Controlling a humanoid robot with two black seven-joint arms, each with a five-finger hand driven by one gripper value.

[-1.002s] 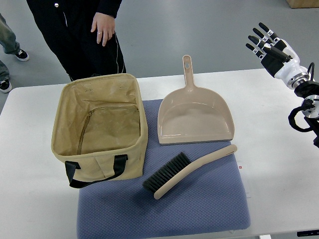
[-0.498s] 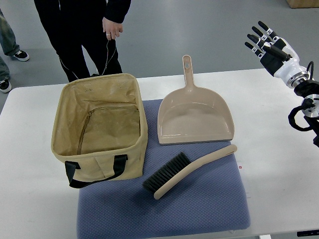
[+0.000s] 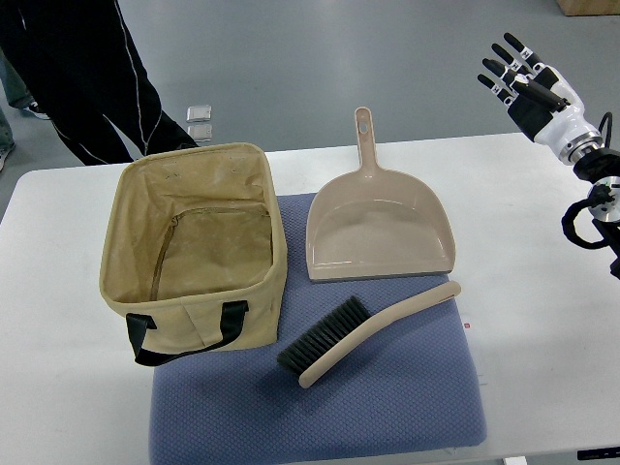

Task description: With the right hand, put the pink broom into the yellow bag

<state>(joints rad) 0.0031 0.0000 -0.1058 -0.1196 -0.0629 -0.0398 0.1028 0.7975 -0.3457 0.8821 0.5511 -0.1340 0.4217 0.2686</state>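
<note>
The pink broom (image 3: 387,320), a hand brush with black bristles, lies on the blue mat (image 3: 387,407) with its handle pointing right. The yellow bag (image 3: 194,247) stands open on the table to its left. My right hand (image 3: 518,73) is raised at the far right edge, beyond the table's back corner, fingers spread and holding nothing. It is far from the broom. The left arm is not in view.
A pink dustpan (image 3: 380,228) lies on the mat just behind the broom, handle pointing away. A person in black (image 3: 82,73) stands at the back left behind the bag. The white table (image 3: 542,320) has bare surface at right.
The person behind the table has stepped to the left; their hand is no longer in view. My right hand has drifted slightly up and to the right.
</note>
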